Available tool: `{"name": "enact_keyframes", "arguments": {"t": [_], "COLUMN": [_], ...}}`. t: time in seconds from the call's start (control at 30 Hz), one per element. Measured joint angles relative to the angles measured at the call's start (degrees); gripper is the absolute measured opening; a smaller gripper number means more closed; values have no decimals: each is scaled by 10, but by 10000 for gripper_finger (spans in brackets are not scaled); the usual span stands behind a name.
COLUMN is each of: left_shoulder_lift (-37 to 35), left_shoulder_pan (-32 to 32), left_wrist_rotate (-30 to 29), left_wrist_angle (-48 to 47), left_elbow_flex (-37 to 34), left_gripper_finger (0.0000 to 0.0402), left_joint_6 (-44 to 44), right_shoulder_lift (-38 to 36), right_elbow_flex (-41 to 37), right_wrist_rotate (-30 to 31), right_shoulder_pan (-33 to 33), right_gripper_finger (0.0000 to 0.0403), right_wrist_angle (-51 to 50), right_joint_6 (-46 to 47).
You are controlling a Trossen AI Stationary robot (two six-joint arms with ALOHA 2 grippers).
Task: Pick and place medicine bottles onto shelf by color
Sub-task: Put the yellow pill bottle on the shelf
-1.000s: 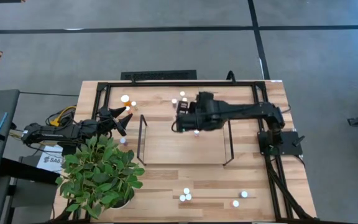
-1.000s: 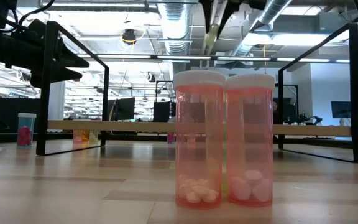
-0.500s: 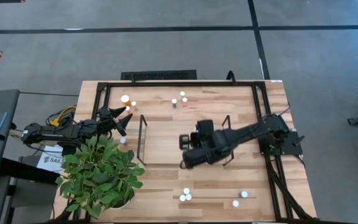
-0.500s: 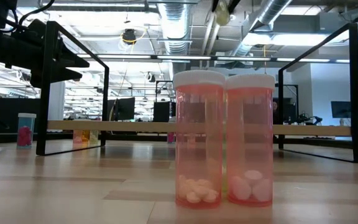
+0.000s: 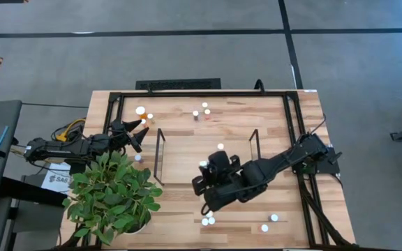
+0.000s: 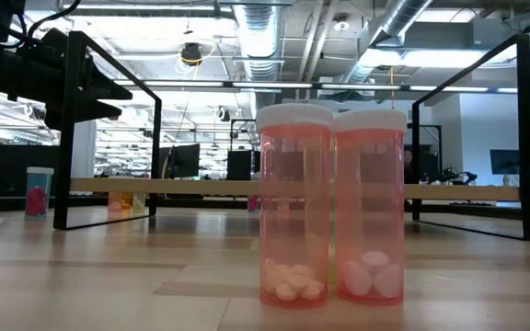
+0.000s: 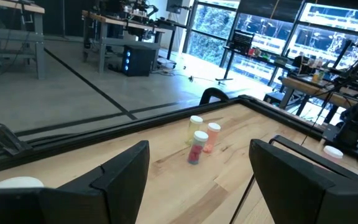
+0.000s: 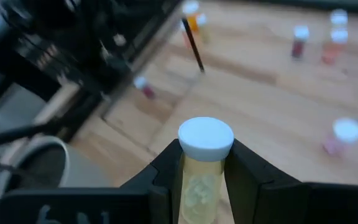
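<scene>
Label-less yellow bottle [image 8: 204, 163] in right tool [image 8: 204, 174]

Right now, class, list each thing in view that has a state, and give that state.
Right gripper: shut on a yellow bottle, held upright.
Left gripper: open, holding nothing.
Two orange bottles: capped, upright, side by side.
Shelf: one white-capped bottle standing on it.

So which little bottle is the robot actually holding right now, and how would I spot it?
Start at the shelf, the light-wood panel between two black wire ends mid-table. Over its front edge hangs the right claw, shut on a bottle. Unlike the bottles standing on the table, this one is off the wood, pinched between two dark fingers, with a white cap and pale yellowish body.
</scene>
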Motion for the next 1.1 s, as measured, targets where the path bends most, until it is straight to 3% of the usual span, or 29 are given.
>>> {"name": "enact_keyframes", "arguments": {"t": [0.27,0.4,0.5,0.83,1.1], "left_shoulder_lift": [0,3,5,4,4], "left_shoulder_pan": [0,0,0,0,0], "left_wrist_rotate": [0,0,0,0,0], "left_wrist_angle": [0,0,0,0,0], "left_elbow_flex": [0,0,0,0,0], "left_gripper_finger": [265,265,265,265,265], "left_joint_6": [0,0,0,0,0], "right_shoulder_lift": [46,81,105,177,208], "right_elbow_flex": [2,0,0,0,0], "right_wrist_rotate": [121,162,192,167,116], "right_shoulder_pan": [7,11,12,13,8], "right_gripper_finger": [108,108,108,108,108], "right_wrist_angle": [98,53,-11,-224,-242], "right_joint_6": [-43,-33,48,409,431]}}
